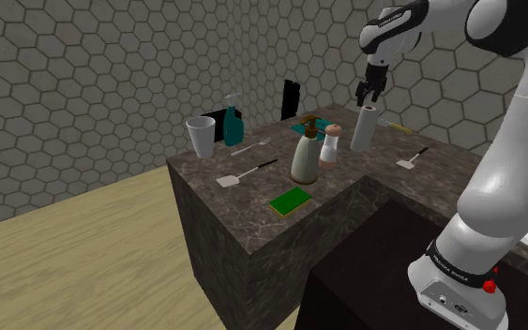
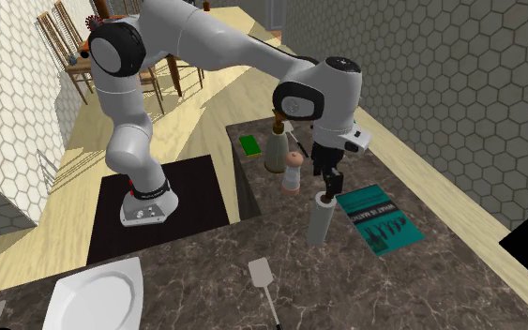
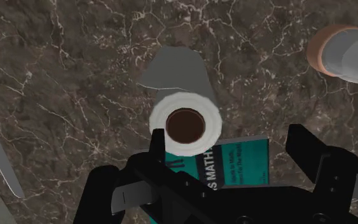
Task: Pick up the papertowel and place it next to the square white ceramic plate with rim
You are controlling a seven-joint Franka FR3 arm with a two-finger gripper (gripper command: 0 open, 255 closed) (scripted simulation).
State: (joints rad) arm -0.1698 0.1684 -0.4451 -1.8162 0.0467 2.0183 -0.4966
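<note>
The papertowel (image 1: 364, 129) stands upright toward the middle of the dark marble countertop (image 2: 421, 281), its foot just beside one long edge of a teal book (image 2: 379, 217). The gripper (image 1: 369, 94) hangs right above the roll's top, jaws apart and nothing between them. In the wrist view the roll's open core sits nearer one of the fingers (image 3: 158, 143) than the other, so the roll looks off-centre. It is probably light and soft, yielding under a squeeze, and tall enough to tip easily; a hold across its upper wall, or with one finger down the core, seems sound. A shaker (image 2: 293, 174) and a soap dispenser (image 2: 276, 148) stand near it. The square white plate (image 2: 93, 295) lies well apart by a countertop edge, with a spatula (image 2: 262, 275) lying between
</note>
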